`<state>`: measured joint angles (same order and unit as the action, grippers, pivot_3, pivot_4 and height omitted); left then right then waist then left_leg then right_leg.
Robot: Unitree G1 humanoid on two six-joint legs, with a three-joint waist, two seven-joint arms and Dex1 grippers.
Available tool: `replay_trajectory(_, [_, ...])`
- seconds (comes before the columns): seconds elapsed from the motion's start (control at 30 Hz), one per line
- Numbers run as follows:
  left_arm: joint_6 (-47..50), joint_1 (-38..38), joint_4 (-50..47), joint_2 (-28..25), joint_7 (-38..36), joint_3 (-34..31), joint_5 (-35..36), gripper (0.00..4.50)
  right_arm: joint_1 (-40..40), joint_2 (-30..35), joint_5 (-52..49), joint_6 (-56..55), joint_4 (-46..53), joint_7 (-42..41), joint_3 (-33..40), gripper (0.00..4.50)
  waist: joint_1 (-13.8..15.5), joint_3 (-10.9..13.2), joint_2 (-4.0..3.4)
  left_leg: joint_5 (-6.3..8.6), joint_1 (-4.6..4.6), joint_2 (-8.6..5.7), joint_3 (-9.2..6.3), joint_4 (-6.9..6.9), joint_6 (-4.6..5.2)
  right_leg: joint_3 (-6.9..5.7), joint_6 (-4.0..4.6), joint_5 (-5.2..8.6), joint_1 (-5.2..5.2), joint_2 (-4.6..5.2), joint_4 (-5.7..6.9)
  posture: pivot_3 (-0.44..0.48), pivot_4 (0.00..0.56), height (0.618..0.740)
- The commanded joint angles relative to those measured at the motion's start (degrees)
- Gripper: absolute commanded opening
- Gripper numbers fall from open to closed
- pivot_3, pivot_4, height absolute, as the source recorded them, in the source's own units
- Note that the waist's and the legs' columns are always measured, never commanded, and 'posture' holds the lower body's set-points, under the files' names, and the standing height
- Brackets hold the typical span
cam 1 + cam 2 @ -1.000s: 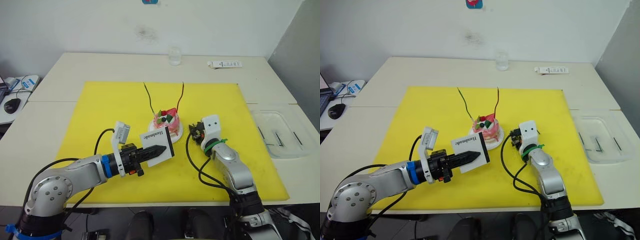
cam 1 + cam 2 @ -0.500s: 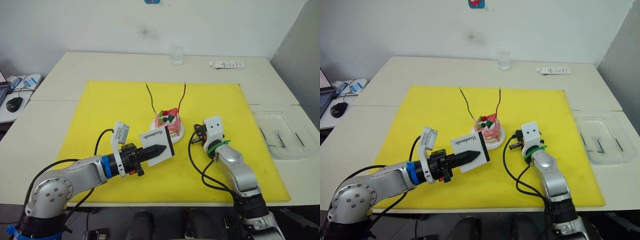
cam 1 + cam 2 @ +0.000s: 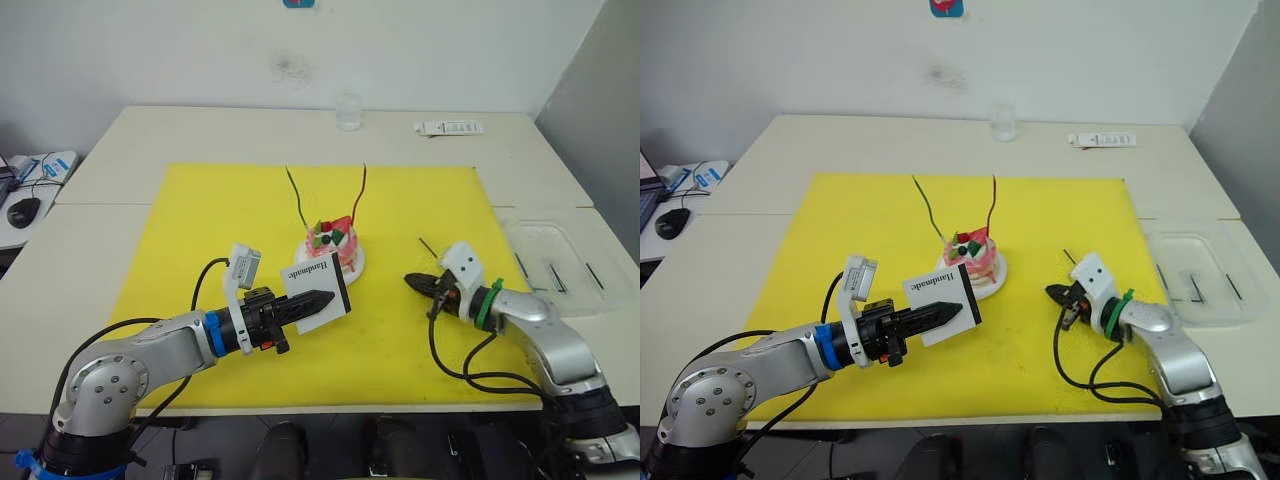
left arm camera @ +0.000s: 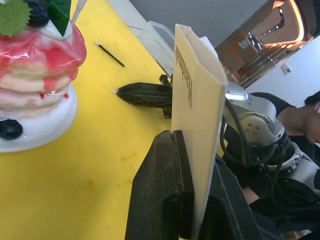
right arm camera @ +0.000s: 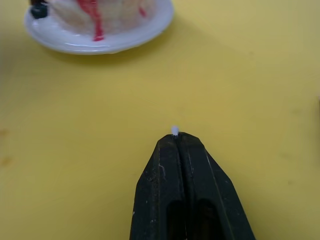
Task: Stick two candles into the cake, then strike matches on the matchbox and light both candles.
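Observation:
The pink-and-white cake (image 3: 335,243) stands on its small white plate in the middle of the yellow mat (image 3: 200,220). A green candle (image 3: 297,198) and a red candle (image 3: 358,194) stand stuck in it, unlit. My left gripper (image 3: 325,297) is shut on the white matchbox (image 3: 314,283), held upright just in front of the cake. To the right of the cake my right gripper (image 3: 410,281) sits low over the mat, pointing left, shut on a match whose pale tip (image 5: 174,130) pokes out between the fingertips. Another match (image 3: 427,247) lies on the mat behind it.
A clear plastic tray (image 3: 580,245) holding a few dark matches rests on the table right of the mat. A glass (image 3: 349,110) and a flat white remote-like item (image 3: 449,128) sit at the far edge. A computer mouse (image 3: 24,210) is far left.
My right arm has swung from beside the cake out to the right and turned, so its gripper now points left. A match now shows on the mat behind it. The left arm holds still.

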<state>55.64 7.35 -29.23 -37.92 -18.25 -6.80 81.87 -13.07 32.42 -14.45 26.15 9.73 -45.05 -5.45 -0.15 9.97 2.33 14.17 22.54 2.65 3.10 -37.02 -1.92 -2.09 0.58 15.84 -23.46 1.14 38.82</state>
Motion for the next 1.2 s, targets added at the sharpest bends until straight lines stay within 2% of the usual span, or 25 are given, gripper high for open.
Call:
replay_trajectory(0.03, [-0.7,-0.2,-2.1,-0.2,-1.2,-0.5,0.2,0.0,1.3,1.6,-1.6,-2.1,1.3,-3.1,1.4,0.05,0.0,0.0,0.0,0.0,0.0,0.0,0.0,0.0,0.0,0.0,0.0,0.0,0.0,0.01,-0.02,0.0,0.15,0.74])
replay_trajectory(1.2, [-0.8,0.9,-1.6,0.4,-1.8,0.4,-0.9,0.0,2.5,1.0,-0.5,-7.0,-1.8,-2.5,1.7,0.05,0.1,0.0,0.0,-0.01,-0.08,-0.02,0.0,-0.04,-0.01,0.0,0.0,0.0,0.08,0.02,0.05,0.0,0.15,0.74])
